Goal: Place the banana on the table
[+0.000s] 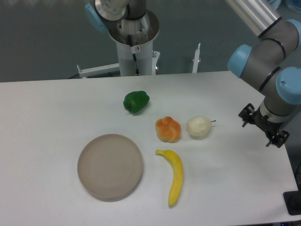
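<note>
The yellow banana (175,175) lies flat on the white table (47,113), just right of the round plate, with its stem toward the upper left. My gripper (263,126) hangs at the end of the arm over the table's right side, well apart from the banana and holding nothing that I can see. Its two dark fingers show. The fingers are spread open.
A round beige-grey plate (110,165) sits at front left. An orange pepper (168,129), a cream-white vegetable (199,127) and a green pepper (136,101) lie behind the banana. The robot base (135,42) stands at the back edge.
</note>
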Tool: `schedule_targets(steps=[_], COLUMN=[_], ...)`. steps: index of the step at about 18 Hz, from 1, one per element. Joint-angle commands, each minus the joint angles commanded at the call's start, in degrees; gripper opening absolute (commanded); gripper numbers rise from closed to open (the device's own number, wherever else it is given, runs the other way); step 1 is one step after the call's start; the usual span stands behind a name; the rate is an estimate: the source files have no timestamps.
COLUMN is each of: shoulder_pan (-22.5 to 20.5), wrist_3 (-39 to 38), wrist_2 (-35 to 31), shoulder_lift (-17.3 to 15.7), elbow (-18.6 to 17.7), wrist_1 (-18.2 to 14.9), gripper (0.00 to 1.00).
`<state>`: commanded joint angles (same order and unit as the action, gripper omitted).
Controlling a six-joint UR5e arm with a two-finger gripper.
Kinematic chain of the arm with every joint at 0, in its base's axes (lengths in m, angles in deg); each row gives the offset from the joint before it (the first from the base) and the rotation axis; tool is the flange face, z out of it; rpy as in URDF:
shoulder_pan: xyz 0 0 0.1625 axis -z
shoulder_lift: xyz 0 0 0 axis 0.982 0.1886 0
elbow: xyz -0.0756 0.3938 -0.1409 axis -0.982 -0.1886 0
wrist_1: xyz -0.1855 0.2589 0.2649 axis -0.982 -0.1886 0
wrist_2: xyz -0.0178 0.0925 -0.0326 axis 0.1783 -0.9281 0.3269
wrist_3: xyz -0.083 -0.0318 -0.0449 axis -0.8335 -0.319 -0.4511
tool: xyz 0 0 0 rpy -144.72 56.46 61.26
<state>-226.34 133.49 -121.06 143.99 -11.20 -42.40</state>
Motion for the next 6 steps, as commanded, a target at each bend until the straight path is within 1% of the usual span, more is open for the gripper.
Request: schedule_targets(steps=[6], shoulder_pan=[0.1], wrist_3=[-0.2], wrist_2=[0.4], shoulder_lift=[-0.2], elbow=[-0.1], wrist_1=[-0.1], gripper=[1.0])
